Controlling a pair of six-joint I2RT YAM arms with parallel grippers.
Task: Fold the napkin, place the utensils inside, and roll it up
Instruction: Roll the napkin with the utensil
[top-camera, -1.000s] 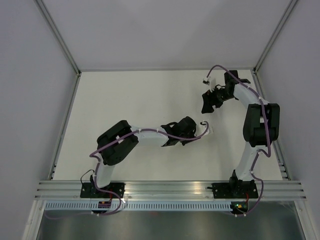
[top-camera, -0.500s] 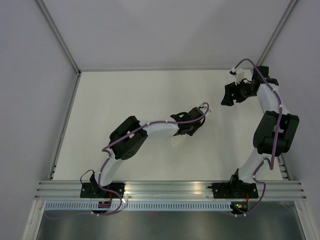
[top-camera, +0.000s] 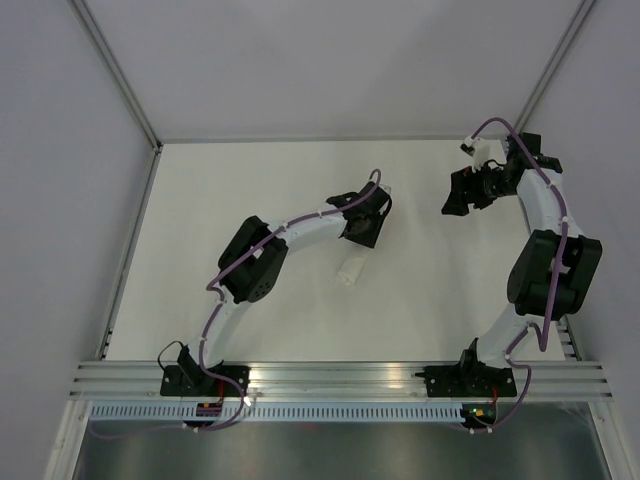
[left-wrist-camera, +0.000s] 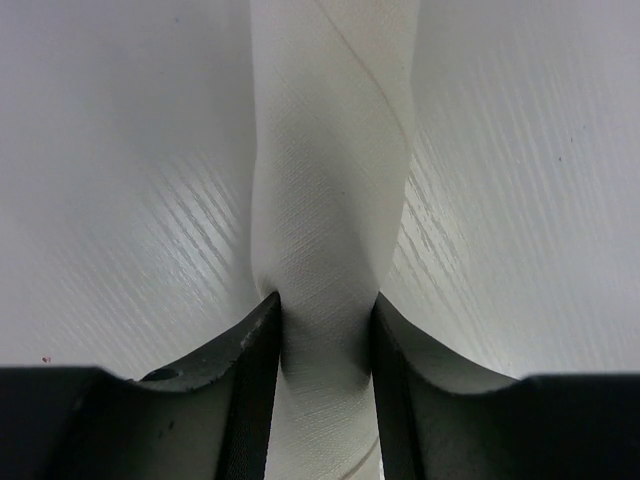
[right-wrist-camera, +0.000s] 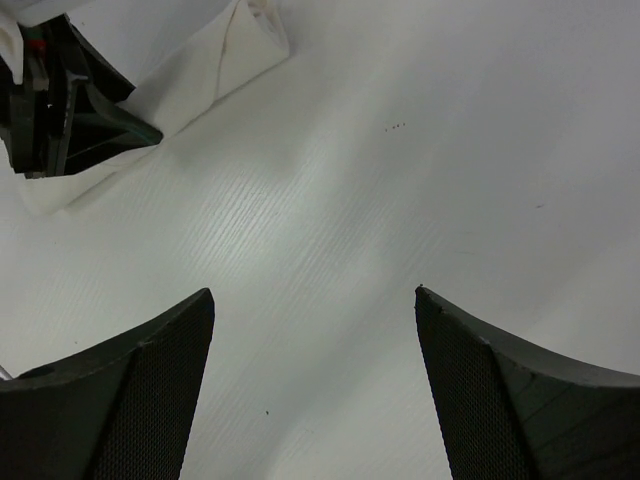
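white table (top-camera: 230, 190) bears one rolled napkin (top-camera: 350, 271) near its middle.

In the left wrist view the napkin (left-wrist-camera: 325, 200) runs off both the top and bottom edges, so neither end shows. The left tool (left-wrist-camera: 325, 305) is cut off by the bottom edge just behind its fingers. From above, the roll's far part is hidden under that tool. Whether a knife lies inside the roll cannot be told. In the right wrist view the right tool (right-wrist-camera: 312, 292) shows only two fingers, cropped below.
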